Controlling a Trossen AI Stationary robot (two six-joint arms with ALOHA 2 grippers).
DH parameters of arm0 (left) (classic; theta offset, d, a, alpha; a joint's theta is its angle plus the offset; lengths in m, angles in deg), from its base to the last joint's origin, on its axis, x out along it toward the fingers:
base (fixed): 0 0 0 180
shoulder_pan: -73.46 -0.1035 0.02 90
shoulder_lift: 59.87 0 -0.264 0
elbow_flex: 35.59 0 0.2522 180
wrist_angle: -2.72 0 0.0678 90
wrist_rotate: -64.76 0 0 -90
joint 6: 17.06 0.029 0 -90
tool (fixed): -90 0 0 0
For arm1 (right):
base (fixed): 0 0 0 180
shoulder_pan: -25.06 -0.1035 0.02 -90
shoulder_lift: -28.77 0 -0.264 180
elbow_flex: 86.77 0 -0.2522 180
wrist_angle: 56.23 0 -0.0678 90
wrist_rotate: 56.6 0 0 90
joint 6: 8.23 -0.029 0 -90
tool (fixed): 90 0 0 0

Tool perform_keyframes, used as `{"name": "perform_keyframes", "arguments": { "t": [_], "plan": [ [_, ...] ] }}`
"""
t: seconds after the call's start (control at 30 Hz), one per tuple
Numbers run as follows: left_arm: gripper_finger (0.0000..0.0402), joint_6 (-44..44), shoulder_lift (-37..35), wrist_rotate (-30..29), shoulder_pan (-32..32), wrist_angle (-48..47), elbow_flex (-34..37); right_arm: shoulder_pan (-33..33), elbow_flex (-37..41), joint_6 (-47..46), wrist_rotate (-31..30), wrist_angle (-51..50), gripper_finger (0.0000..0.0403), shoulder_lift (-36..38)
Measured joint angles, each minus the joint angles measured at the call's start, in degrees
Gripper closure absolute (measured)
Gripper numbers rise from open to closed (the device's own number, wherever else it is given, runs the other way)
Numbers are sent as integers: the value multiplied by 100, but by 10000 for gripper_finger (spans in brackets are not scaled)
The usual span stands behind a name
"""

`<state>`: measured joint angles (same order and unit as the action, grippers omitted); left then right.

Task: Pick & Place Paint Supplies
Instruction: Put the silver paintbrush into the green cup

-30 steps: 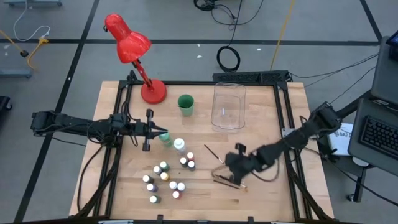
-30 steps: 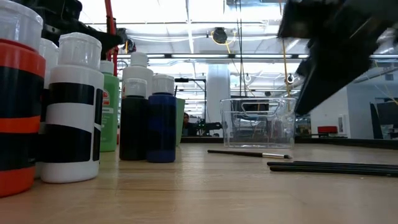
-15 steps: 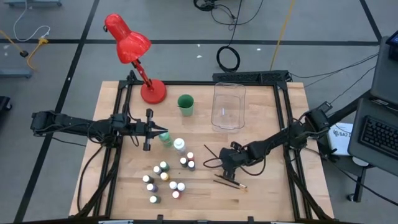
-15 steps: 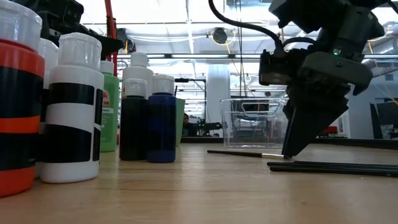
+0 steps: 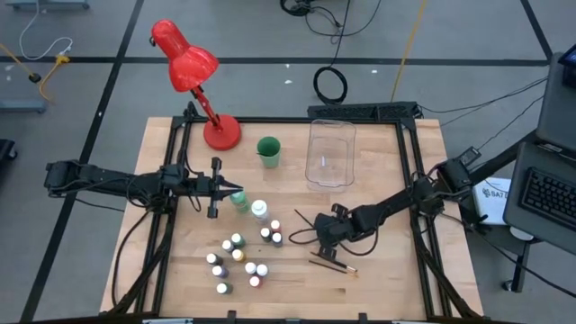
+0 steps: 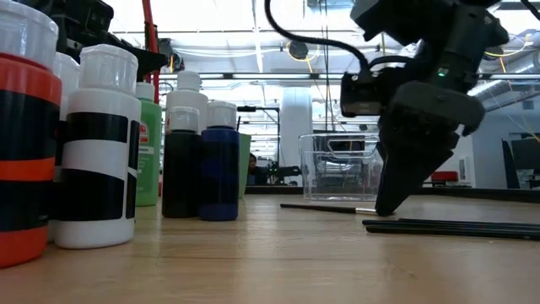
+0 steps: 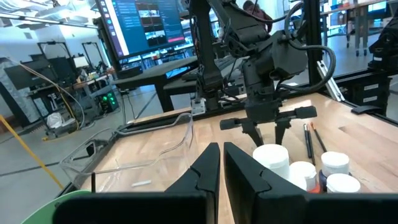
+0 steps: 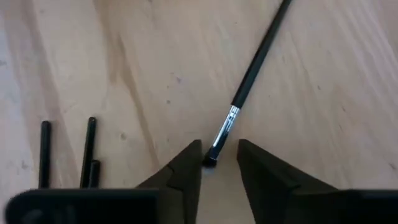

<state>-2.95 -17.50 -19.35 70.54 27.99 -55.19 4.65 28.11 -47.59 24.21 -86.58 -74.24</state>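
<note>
A thin dark-handled brush (image 5: pixel 304 220) lies alone on the wooden table, right of the bottles. My right gripper (image 8: pixel 219 163) points steeply down over it and is open. Its fingers stand on either side of the brush's metal-collared bristle end (image 8: pixel 222 132), with a gap on both sides. Several more brushes (image 5: pixel 331 264) lie nearer the front edge. Small white-capped paint bottles (image 5: pixel 241 256) stand in a cluster left of them. The taller white bottle (image 5: pixel 260 211) and green bottle (image 5: pixel 239 202) stand behind the cluster. My left gripper (image 7: pixel 221 168) is shut and hovers level beside the green bottle.
A clear plastic bin (image 5: pixel 330 153) stands at the far middle, with a green cup (image 5: pixel 268 150) to its left. A red desk lamp (image 5: pixel 193 76) stands at the far left corner. In the low view, bottles (image 6: pixel 101 143) fill the left foreground.
My right gripper has come down toward the table. It has barely moved sideways, and its fingertips now stand just above the wood. Nothing on the table has moved.
</note>
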Motion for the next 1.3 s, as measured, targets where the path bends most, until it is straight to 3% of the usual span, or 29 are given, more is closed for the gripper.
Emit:
{"name": "perform_keyframes", "arguments": {
  "t": [0.2,0.37,0.57,0.8,1.0,1.17,1.23,1.3],
  "plan": [
    [376,0,0,-2,0,-8,2,-17,4,-236,32,-486,393,-9],
    [376,18,0,-4,0,-33,1,-31,7,16,-229,-475,397,134],
    [376,16,0,-4,0,-69,2,-207,57,414,-982,-482,401,767],
    [376,-44,0,-4,0,-160,1,-706,34,874,-2250,-161,401,1822],
    [376,-197,1,-4,1,-24,1,-1137,72,2528,-3144,1343,401,2316],
    [376,-972,71,-162,2,617,0,-1084,213,3774,-3869,2325,402,2376],
    [376,-1166,120,-258,2,847,0,-981,411,4201,-3734,2782,402,2372],
    [376,-1170,205,-234,0,840,-41,-825,752,4613,-3130,3590,402,2364]
  ]
}}
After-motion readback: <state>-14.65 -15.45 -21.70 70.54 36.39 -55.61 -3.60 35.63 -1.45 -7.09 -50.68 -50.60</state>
